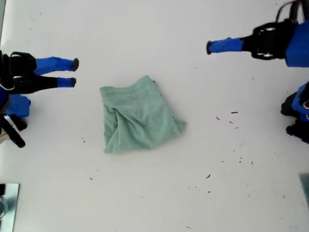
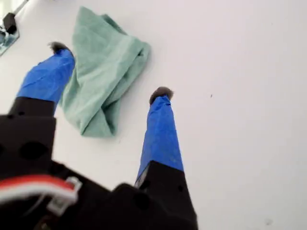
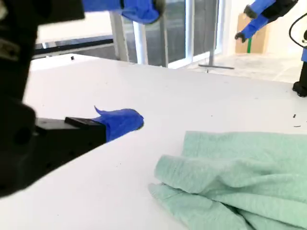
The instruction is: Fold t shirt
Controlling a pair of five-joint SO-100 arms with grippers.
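**A:** White tabletop (image 1: 154, 193), matte and smooth. What's on it?

**B:** Nearest my second gripper (image 1: 75, 72), the t shirt (image 1: 140, 116). It lies at the middle of the table in a rough folded bundle of soft sage-green knit, with layered creases and one corner pointing to the exterior view's right.

**A:** And that gripper?

**B:** Its blue-wrapped fingers (image 3: 120, 122) are spread apart and hold nothing. It sits at the exterior view's left, with bare table between it and the cloth.

**A:** The other one?

**B:** My first gripper (image 2: 111, 71) is at the exterior view's upper right, well apart from the shirt. Its jaws are also spread wide and empty. The dark fingertips (image 2: 162, 93) hang above the table.

**A:** Anything else around?

**B:** Small dark specks (image 1: 234, 112) are scattered over the table towards the exterior view's right. A shiny metal piece (image 1: 8, 203) sits in that view's lower left corner. Farther off, the second wrist view shows glass doors (image 3: 177, 28) and a tan box (image 3: 244, 43) on the floor.
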